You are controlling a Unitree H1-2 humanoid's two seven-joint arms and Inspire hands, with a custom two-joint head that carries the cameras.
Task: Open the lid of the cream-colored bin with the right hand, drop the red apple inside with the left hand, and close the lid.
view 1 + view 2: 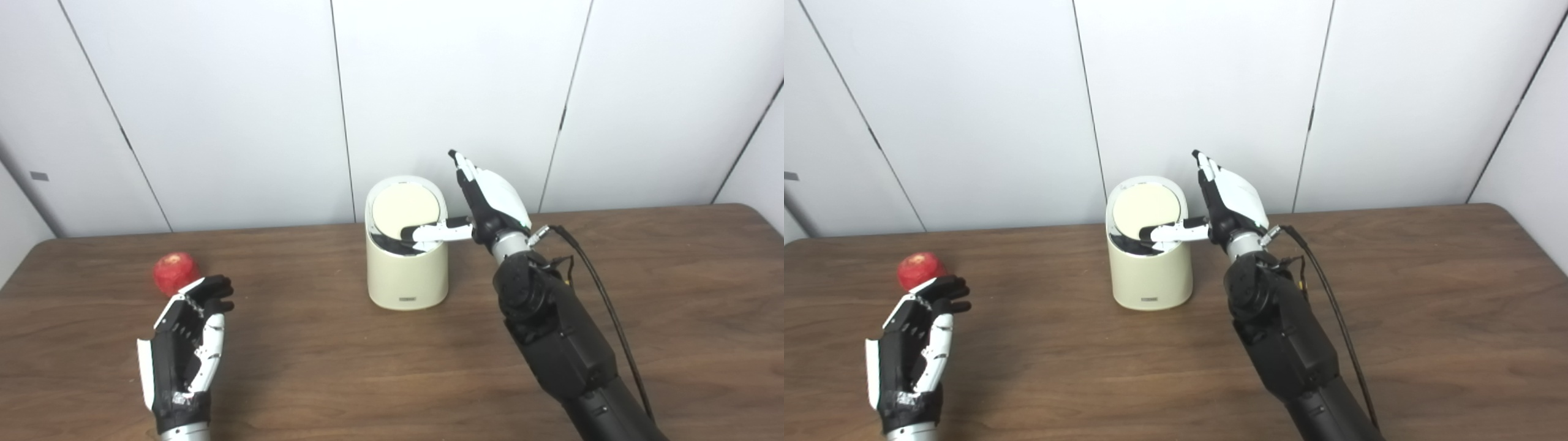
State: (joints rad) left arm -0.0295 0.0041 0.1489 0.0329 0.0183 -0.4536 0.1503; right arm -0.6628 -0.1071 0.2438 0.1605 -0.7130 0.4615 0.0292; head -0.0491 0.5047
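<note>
Lid-opening step: right hand (490,202) fingers spread, thumb pressing the bin (407,269) lid (406,210) tilted, mid-table near back edge; left hand (187,343) loosely open, empty, beside apple (176,272) near left edge; next: grasp apple.

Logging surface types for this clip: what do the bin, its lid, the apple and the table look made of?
Bin: likely plastic, smooth cream walls with a soft sheen. Lid: same look, flat matte disc, tilted under the right hand thumb. Red apple: glossy skin with pale highlights; real or fake, cannot tell. Table: dark wood grain, probably laminate or veneer, satin finish.
</note>
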